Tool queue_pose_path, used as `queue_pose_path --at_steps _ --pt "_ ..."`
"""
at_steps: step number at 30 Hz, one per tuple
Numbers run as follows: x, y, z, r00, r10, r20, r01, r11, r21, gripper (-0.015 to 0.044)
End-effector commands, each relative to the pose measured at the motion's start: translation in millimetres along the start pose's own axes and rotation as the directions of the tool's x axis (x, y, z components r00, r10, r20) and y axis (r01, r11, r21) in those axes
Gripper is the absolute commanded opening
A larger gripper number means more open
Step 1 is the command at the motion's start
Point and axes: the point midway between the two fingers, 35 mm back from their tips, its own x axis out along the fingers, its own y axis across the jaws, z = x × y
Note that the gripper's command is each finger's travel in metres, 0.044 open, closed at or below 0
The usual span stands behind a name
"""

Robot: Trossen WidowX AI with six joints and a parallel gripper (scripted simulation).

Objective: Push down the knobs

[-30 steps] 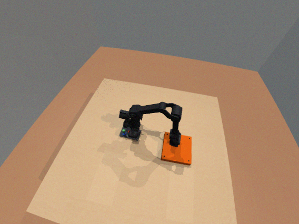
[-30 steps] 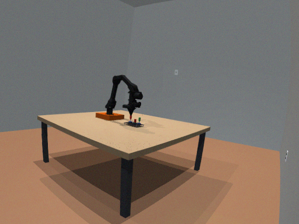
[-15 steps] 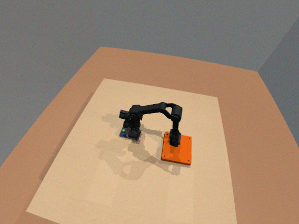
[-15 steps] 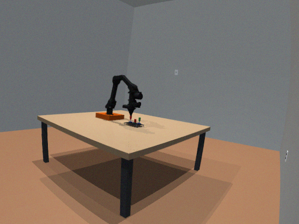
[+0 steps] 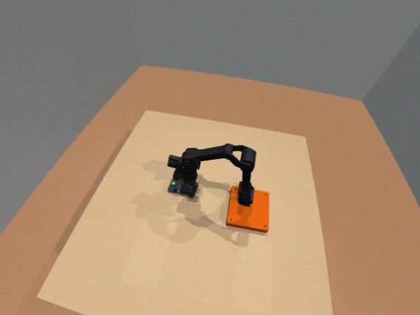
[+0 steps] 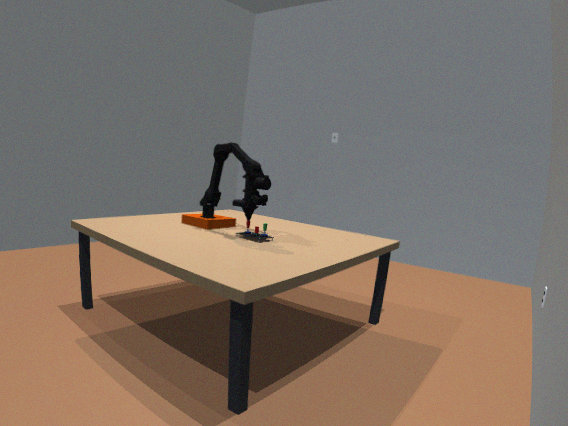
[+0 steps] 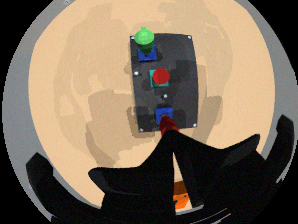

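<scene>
The dark circuit board stands on the table. A green knob stands high over a blue potentiometer at the board's far end in the wrist view. A red knob sits low at the middle. Another red knob stands raised over the blue potentiometer at the near end. My gripper is shut with nothing between the fingers. Its tips are right at the top of that near red knob and partly hide it; contact cannot be told.
The orange base plate carries the arm, which arches over to the board. Small bright parts stand on the board between the knobs.
</scene>
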Motion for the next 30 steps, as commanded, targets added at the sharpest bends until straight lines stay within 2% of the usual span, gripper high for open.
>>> queue_pose_path --at_steps 1,30 --pt "3.7 -0.4 0.9 1.000 -0.003 -0.002 0.003 1.000 -0.003 0.0000" --pt "9.8 -0.5 0.9 1.000 -0.003 -0.002 0.003 1.000 -0.003 0.0000"
